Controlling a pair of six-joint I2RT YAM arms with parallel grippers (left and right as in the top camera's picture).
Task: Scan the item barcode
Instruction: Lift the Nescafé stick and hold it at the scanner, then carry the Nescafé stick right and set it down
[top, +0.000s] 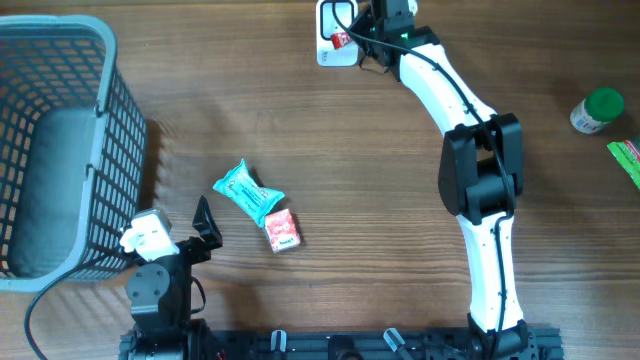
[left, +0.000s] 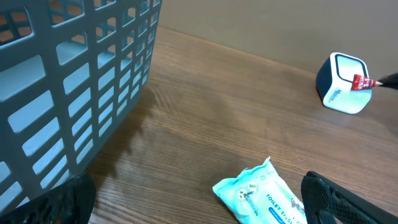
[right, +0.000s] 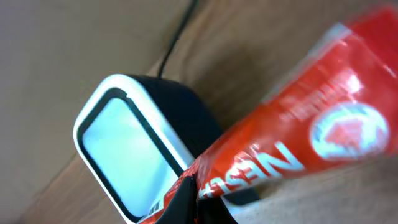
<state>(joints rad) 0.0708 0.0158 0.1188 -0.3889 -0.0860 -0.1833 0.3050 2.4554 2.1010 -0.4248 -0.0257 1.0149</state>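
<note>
A white and black barcode scanner (top: 330, 45) stands at the table's far edge. My right gripper (top: 352, 40) is shut on a red snack packet (top: 341, 40) and holds it right against the scanner. The right wrist view shows the packet (right: 292, 143) lying across the scanner's glass window (right: 124, 143), with the dark fingertips (right: 186, 202) pinching its lower edge. From the left wrist the scanner (left: 342, 84) and packet (left: 360, 83) appear far off. My left gripper (left: 199, 211) is open near the front edge, empty, with a teal tissue pack (left: 261, 196) just ahead of it.
A large grey basket (top: 60, 140) fills the left side. The teal tissue pack (top: 248, 190) and a small red and white box (top: 282, 230) lie mid-table. At the right edge are a green-capped bottle (top: 597, 110) and a green packet (top: 628, 160).
</note>
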